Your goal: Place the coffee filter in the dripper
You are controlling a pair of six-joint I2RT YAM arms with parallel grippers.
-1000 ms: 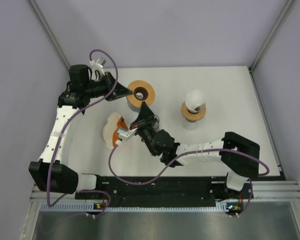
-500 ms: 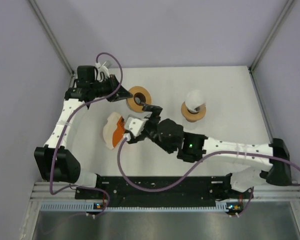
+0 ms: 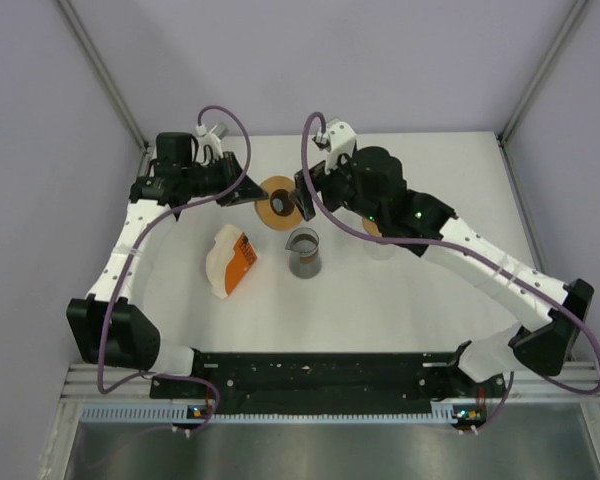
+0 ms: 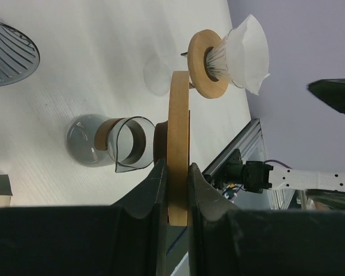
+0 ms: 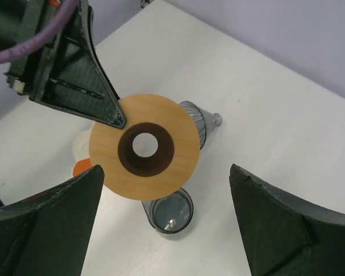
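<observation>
My left gripper is shut on the edge of a wooden dripper ring and holds it above the table at the back. From the right wrist the ring shows face-on, with a ribbed glass cone lying on the table behind it. My right gripper hovers just right of the ring, open, with nothing between its fingers. A white paper coffee filter sits in a second wooden-collared dripper; in the top view the right arm covers most of it.
A glass carafe stands below the ring, near the table's middle. A white and orange filter pack lies to its left. Greyish lavender walls close in the table on three sides.
The right gripper has turned and risen a little beside the ring, and its jaws have opened. The left gripper has shifted slightly, still holding the ring.
</observation>
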